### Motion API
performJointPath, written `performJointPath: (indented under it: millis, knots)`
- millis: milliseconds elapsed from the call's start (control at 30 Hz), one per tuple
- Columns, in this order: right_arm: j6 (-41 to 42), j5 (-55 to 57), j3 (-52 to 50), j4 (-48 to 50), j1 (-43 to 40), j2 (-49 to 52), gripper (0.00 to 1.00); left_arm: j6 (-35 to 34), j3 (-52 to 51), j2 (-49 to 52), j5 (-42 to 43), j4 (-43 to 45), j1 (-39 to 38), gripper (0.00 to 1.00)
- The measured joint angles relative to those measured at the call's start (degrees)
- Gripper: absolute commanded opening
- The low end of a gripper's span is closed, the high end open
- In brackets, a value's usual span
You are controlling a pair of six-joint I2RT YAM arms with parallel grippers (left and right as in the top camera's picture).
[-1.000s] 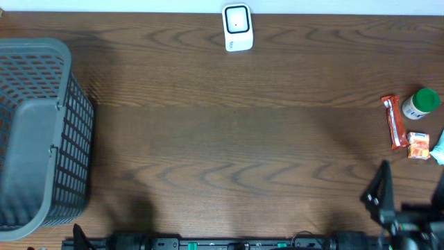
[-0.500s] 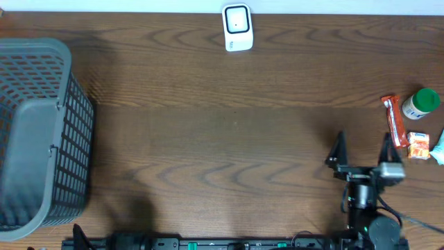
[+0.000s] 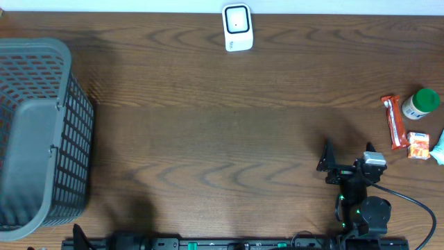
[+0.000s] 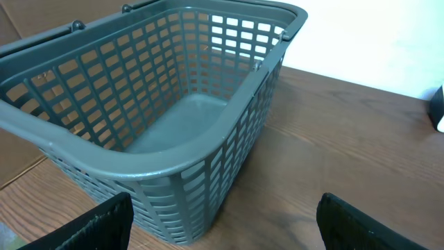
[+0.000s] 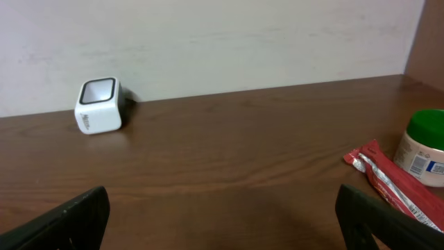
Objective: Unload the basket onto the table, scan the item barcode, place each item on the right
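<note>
Overhead: the right gripper [image 3: 347,161] has slid left over the dark wood-grain counter [image 3: 208,125], jaws spread, empty. The red foil-wrapped bar [image 3: 395,122] and green-lidded jar [image 3: 421,103] lie at the right edge, and the boxy white scanner [image 3: 236,28] at the far edge.
Left wrist: left gripper [image 4: 223,222] spread before a grey plastic lattice basket [image 4: 152,165].
Right wrist: crinkled bar just beside the round jar.

- The right gripper [image 3: 345,157] has come in from the table's near right corner, where a second ago it sat half out of the overhead view.
- It has turned, and now it faces the far edge with both fingers still spread side by side.
- Over the last half second it has slid left, farther from the red snack bar [image 3: 395,123].
</note>
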Motion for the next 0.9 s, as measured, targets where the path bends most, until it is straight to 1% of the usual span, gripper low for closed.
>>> performJointPath:
  millis: [567,667,733,800,900]
  knots:
    - [0.0,0.0,0.0,0.0,0.0,0.0,0.99,0.0,0.0,0.0,0.0,0.0,0.0,0.85]
    - [0.0,0.0,0.0,0.0,0.0,0.0,0.99,0.0,0.0,0.0,1.5,0.2,0.0,0.85]
    - [0.0,0.0,0.0,0.0,0.0,0.0,0.99,0.0,-1.1,0.0,3.7,2.5,0.0,0.85]
    - [0.0,0.0,0.0,0.0,0.0,0.0,0.99,0.0,-4.1,-0.1,5.6,7.0,0.0,0.85]
    - [0.0,0.0,0.0,0.0,0.0,0.0,0.99,-0.1,-12.7,-0.1,8.2,18.0,0.0,0.85]
